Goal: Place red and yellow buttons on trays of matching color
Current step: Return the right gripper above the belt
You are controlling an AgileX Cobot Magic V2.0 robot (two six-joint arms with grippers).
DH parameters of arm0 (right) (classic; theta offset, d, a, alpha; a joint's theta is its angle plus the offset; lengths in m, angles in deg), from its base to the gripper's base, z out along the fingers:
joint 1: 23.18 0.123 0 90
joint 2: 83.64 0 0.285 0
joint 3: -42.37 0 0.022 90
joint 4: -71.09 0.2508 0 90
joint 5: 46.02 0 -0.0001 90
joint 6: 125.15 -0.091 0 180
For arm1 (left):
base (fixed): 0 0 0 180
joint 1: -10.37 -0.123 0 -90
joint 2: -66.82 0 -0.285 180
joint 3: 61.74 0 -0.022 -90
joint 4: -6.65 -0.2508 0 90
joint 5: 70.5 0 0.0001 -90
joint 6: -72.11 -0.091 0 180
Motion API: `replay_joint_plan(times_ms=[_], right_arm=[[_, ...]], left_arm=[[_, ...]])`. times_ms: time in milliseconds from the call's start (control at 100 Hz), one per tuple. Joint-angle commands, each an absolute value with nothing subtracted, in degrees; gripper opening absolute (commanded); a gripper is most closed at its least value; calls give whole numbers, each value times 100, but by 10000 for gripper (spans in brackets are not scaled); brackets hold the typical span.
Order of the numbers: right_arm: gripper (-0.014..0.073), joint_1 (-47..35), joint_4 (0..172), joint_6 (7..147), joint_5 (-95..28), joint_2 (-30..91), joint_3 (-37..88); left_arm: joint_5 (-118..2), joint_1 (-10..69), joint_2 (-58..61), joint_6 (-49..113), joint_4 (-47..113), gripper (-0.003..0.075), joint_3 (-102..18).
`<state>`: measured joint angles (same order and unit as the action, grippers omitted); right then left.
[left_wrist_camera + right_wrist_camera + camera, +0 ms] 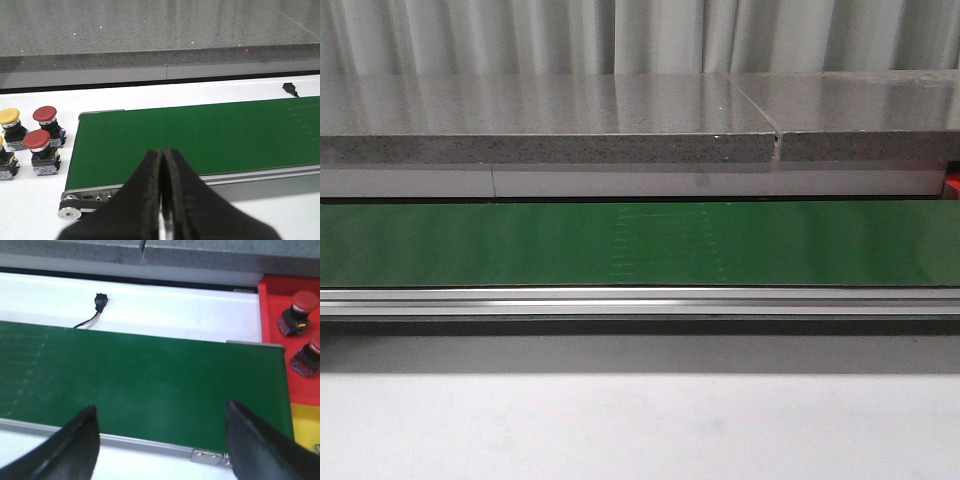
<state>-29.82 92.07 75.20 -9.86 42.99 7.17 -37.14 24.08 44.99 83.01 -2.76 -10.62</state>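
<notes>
Two red buttons (298, 311) already sit on my red tray (272, 295) past the right end of the green belt (640, 243), so that part is begun, but a good deal is left: beside the belt's left end wait two more red buttons (45, 120) and a yellow button (11, 122), with another one cut off at the picture's edge (its cap hardly shows). My left gripper (161, 200) hangs over the near edge of the belt with its jaws pressed together, holding nothing; my right gripper (160, 440) is spread wide and empty above the belt. Only a corner of the yellow tray (305, 422) shows, so I cannot say whether anything lies in it. The belt itself carries no button.
</notes>
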Motion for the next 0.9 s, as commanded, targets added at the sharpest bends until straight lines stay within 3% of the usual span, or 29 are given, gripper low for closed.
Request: replay_joint_plan(times_ms=[0,290,890], right_arm=[[416,-2969,9274,7596,-1245,4617,617],[-68,-2969,9274,7596,-1269,4924,405],[-66,-2969,9274,7596,-1269,4924,405]], left_arm=[[-4123,2446,4445,8326,-309,-19,-1206],[-4123,2446,4445,8326,-309,-19,-1206],[-4123,2446,4445,8326,-309,-18,-1206]])
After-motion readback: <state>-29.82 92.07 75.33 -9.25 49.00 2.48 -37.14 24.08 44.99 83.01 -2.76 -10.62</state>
